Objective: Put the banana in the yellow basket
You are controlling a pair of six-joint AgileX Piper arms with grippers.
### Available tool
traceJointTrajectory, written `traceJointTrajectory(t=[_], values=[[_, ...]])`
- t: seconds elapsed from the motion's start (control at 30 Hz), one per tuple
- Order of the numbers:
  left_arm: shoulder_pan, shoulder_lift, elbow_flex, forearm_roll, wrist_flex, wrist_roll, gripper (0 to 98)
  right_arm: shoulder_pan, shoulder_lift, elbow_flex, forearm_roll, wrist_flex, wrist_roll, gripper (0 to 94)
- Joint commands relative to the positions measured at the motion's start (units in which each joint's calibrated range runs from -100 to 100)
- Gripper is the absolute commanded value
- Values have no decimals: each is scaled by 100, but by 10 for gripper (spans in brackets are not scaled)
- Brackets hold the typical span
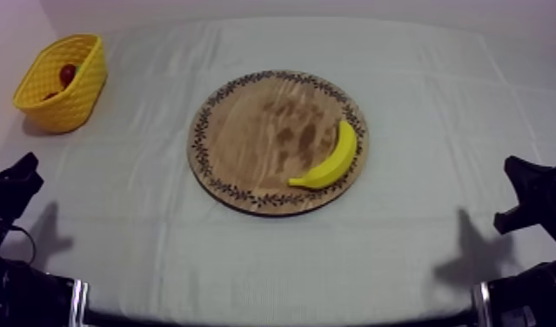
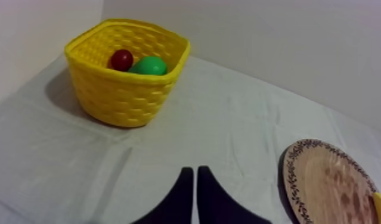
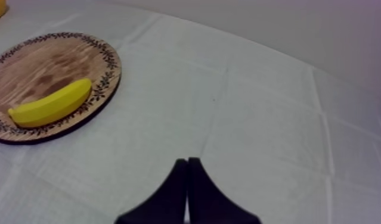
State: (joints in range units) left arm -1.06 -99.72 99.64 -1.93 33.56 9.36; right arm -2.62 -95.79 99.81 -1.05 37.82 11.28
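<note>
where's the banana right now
In the top view the banana lies on the wooden board, along its right rim; the yellow basket stands far off at the table's far left.

Inspector: State of the left arm (image 1: 20, 291)?
Assessor: It sits at the lower left edge of the top view, in a rest pose. The left gripper (image 1: 22, 172) lies low at that side, tip angled up and toward frame centre.
Inspector: Its fingers?
Assessor: In the left wrist view the two black fingers (image 2: 182, 196) lie together as a narrow wedge with a hairline slit between them. They grip nothing.
Inspector: And the right arm (image 1: 533, 291)?
Assessor: It sits at the lower right edge, also at rest. The right gripper (image 1: 523, 176) sits low there, tip angled up and inward. In the right wrist view its fingers (image 3: 179, 190) are pressed together and grip nothing.
</note>
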Motion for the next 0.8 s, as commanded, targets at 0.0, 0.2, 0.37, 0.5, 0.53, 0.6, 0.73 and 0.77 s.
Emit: traceJointTrajectory(t=[0.0, 0.2, 0.37, 0.5, 0.53, 0.6, 0.73, 0.77], values=[[1, -2, 3, 0, -1, 0, 1, 1, 3, -3, 0, 0, -2, 2], [1, -2, 3, 0, -1, 0, 1, 1, 3, -3, 0, 0, -2, 2], [1, -2, 3, 0, -1, 1, 1, 1, 3, -3, 0, 0, -2, 2], [1, -2, 6, -3, -1, 60, 1, 1, 3, -3, 0, 0, -2, 2], [1, -2, 8, -6, -1, 158, 1, 1, 3, -3, 0, 0, -2, 2], [1, -2, 11, -10, -1, 425, 1, 1, 3, -3, 0, 0, -2, 2], [1, -2, 13, -13, -1, 646, 2, 1, 3, -3, 0, 0, -2, 2], [1, -2, 13, -14, -1, 635, 8, 1, 3, -3, 0, 0, -2, 2]])
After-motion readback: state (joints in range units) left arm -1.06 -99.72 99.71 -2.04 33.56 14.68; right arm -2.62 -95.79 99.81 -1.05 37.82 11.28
